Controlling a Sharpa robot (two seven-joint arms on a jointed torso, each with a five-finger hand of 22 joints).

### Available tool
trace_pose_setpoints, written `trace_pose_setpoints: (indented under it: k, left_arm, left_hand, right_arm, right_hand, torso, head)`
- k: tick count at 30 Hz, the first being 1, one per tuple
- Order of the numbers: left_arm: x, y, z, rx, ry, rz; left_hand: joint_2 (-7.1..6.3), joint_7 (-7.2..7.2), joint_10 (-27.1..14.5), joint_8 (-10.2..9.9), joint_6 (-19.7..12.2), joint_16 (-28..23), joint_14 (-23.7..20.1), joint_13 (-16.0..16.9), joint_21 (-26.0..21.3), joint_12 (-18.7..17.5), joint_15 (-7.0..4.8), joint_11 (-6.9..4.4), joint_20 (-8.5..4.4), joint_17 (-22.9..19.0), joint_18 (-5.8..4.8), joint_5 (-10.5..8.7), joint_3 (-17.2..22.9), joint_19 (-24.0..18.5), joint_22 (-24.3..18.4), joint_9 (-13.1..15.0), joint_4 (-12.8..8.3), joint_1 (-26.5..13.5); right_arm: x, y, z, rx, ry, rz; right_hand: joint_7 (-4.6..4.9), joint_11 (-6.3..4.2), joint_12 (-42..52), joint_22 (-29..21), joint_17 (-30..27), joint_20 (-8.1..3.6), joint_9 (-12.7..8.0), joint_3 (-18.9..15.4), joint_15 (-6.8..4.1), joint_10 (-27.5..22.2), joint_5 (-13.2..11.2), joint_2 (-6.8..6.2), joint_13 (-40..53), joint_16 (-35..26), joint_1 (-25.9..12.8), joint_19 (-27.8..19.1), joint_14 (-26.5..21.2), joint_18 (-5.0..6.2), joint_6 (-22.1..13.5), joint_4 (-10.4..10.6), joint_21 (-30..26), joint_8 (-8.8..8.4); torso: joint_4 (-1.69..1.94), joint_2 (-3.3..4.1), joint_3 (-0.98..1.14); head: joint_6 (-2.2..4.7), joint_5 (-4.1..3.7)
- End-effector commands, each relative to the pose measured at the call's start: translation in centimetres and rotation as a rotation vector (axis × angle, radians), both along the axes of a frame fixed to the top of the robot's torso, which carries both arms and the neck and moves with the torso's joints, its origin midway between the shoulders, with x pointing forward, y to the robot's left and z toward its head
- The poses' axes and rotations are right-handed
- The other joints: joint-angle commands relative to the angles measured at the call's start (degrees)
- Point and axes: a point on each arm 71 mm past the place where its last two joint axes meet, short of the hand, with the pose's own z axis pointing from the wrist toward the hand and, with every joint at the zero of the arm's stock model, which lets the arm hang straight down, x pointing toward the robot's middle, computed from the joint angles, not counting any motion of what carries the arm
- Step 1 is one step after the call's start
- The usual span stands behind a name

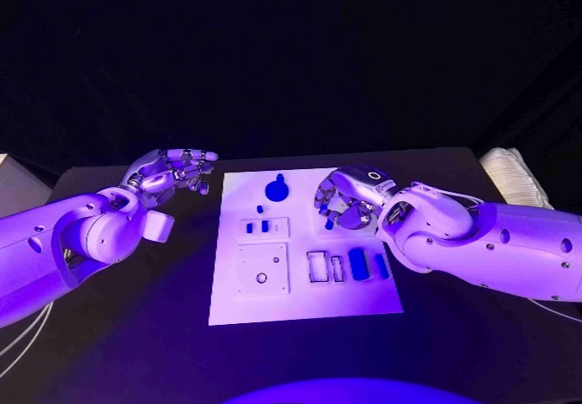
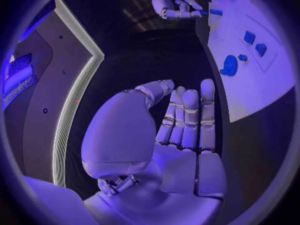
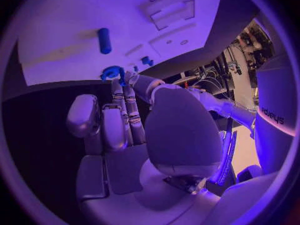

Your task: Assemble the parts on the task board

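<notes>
My left hand [image 1: 170,177] hovers empty, fingers apart, off the task board's [image 1: 304,303] left edge; my right hand [image 1: 346,200] (fingers curled, grip unclear) hangs over its far right part.

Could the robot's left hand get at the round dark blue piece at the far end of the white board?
Probably yes. The left hand holds nothing and hovers beside the white board, and the round dark blue piece lies near that edge with nothing between them.
</notes>
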Motion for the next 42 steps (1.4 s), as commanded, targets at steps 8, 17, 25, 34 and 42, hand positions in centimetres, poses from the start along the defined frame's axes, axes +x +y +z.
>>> trace_pose_setpoints:
  k: [8,17,25,34,42]
  left_arm:
    - [-0.3,-1.4,0.1,-0.022,-0.001,-0.028]
    - [-0.5,-2.5,0.2,-0.03,0.0,-0.046]
    - [-0.5,-3.1,0.2,-0.032,0.003,-0.055]
    - [-0.5,-3.2,0.1,-0.031,0.006,-0.057]
    - [-0.5,-3.1,0.1,-0.029,0.01,-0.056]
  left_hand:
    - [0.48,0.24,0.4,-0.1,-0.3,-0.1,0.4,-0.1,-0.4,0.0,0.04,0.06,0.2,-0.1,0.84,0.03,-0.4,-0.1,-0.1,0.0,0.1,0.0]
    - [0.48,0.23,0.4,0.0,-0.3,-0.1,0.4,-0.1,-0.4,0.0,0.04,0.06,0.2,-0.2,0.84,0.03,-0.4,-0.1,-0.1,0.0,0.0,0.0]
    - [0.49,0.21,0.4,0.0,-0.3,-0.1,0.4,-0.1,-0.5,0.0,0.03,0.05,0.2,-0.2,0.84,0.04,-0.5,0.0,-0.2,0.0,0.0,0.0]
    - [0.5,0.19,0.4,0.0,-0.2,-0.2,0.4,-0.2,-0.5,0.0,0.03,0.03,0.2,-0.3,0.84,0.04,-0.5,0.0,-0.2,0.0,0.1,0.0]
    - [0.5,0.19,0.4,0.0,-0.2,-0.2,0.4,-0.2,-0.5,0.0,0.03,0.03,0.2,-0.3,0.84,0.04,-0.5,0.0,-0.2,0.0,0.1,0.0]
  right_arm:
    - [-2.6,4.5,-2.2,0.049,0.033,0.143]
    - [-3.3,7.1,-4.9,0.031,0.065,0.184]
    - [-3.0,8.1,-6.3,0.013,0.08,0.18]
    - [-3.1,8.6,-6.7,0.01,0.078,0.184]
    - [-3.1,8.7,-6.8,0.007,0.076,0.185]
  right_hand:
    - [-0.13,-3.33,0.0,-0.3,-0.2,-0.12,0.1,0.2,-0.35,3.6,0.4,1.27,3.0,0.1,0.8,0.0,2.1,-0.86,0.3,-0.4,-0.2,0.37]
    - [-0.11,-3.31,0.0,-0.4,-0.2,-0.13,0.2,0.3,-0.34,3.5,0.5,1.29,3.0,0.1,0.8,-0.1,2.1,-0.83,0.2,-0.5,-0.3,0.35]
    - [-0.08,-3.29,-0.1,-0.4,-0.2,-0.13,0.2,0.4,-0.33,3.5,0.5,1.29,3.0,0.1,0.7,-0.1,2.1,-0.82,0.2,-0.5,-0.3,0.34]
    - [-0.08,-3.29,-0.1,-0.4,-0.2,-0.13,0.2,0.4,-0.33,3.5,0.5,1.29,3.0,0.1,0.7,-0.1,2.1,-0.82,0.2,-0.5,-0.3,0.34]
    - [-0.06,-3.27,-0.1,-0.3,0.0,-0.12,0.3,0.4,-0.32,3.5,0.5,1.3,3.1,0.2,0.7,-0.1,2.1,-0.84,0.1,-0.6,-0.2,0.32]
  torso:
    - [-0.06,-0.04,-0.17]
    - [-0.08,-0.02,-0.2]
    - [0.03,0.0,-0.16]
    - [-0.03,0.02,-0.12]
    - [-0.02,0.03,-0.13]
  head:
    - [-0.32,3.13]
    - [-0.81,4.69]
    - [-1.41,5.38]
    - [-1.92,6.18]
    - [-2.13,6.45]
